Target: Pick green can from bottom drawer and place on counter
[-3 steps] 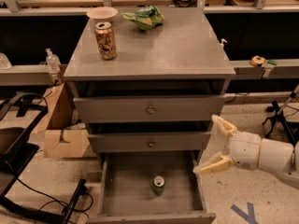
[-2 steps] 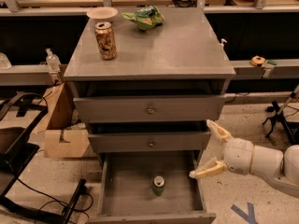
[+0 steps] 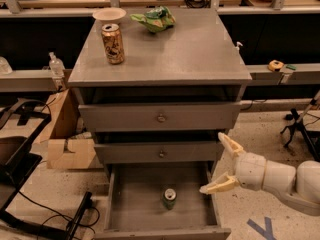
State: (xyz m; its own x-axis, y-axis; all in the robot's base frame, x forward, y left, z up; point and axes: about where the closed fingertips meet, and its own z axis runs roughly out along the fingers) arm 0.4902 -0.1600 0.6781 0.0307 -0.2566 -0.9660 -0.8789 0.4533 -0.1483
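The green can (image 3: 170,198) stands upright on the floor of the pulled-out bottom drawer (image 3: 135,204), near its middle and slightly right. My gripper (image 3: 221,164) hangs at the drawer's right edge, up and to the right of the can, apart from it. Its two cream fingers are spread wide, one pointing up-left and one (image 3: 216,184) pointing left over the drawer's right wall. It holds nothing. The counter (image 3: 190,49) is the grey top of the cabinet.
On the counter stand an orange-gold can (image 3: 113,43), a white bowl (image 3: 109,16) and a green-and-white crumpled bag (image 3: 155,20). Two shallower drawers (image 3: 160,117) above are partly open. A cardboard box (image 3: 65,139) and black frame (image 3: 20,159) sit left; wooden benches lie behind.
My gripper has moved left and slightly down, closer to the drawer's right edge and the can. The can and the drawer have not moved.
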